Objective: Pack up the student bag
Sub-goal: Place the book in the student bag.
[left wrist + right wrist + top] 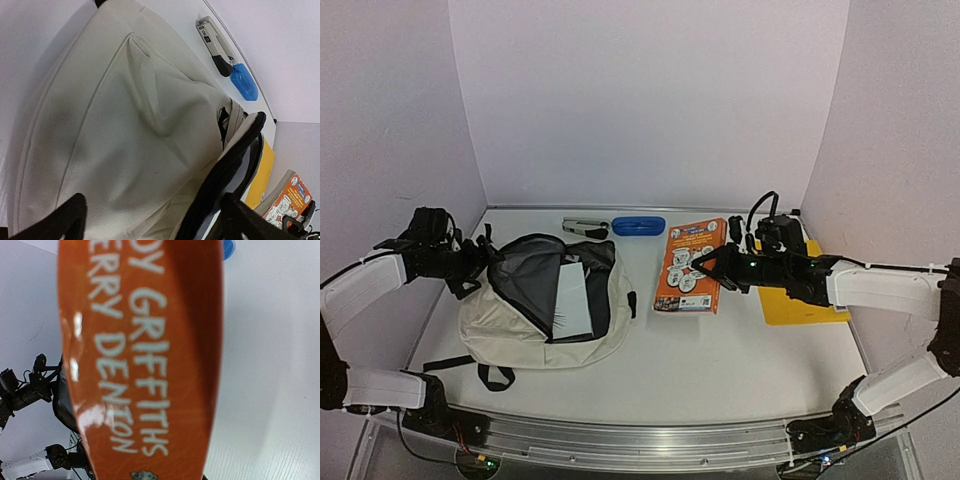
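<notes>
Cream and soft, the student bag (510, 325) is lying unzipped near the worktop's (720, 370) left edge; we are seeing the left gripper (478, 268) standing with jaws wide at the bag's left rim; the right gripper (705, 263) is pinching the orange book (678, 285) by its right edge, toward the far edge.

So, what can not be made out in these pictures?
- Right wrist view: the orange book covers the middle of the frame, blurred. It hides the right gripper holding it, and the top edge cuts the authors' names.
- Top view: the right arm covers part of the yellow flat item, so what it is stays unclear.
- Top view: the student bag shows only a white book; the dark lining hides anything deeper.
- Left wrist view: the bottom edge cuts off the left gripper.
</notes>
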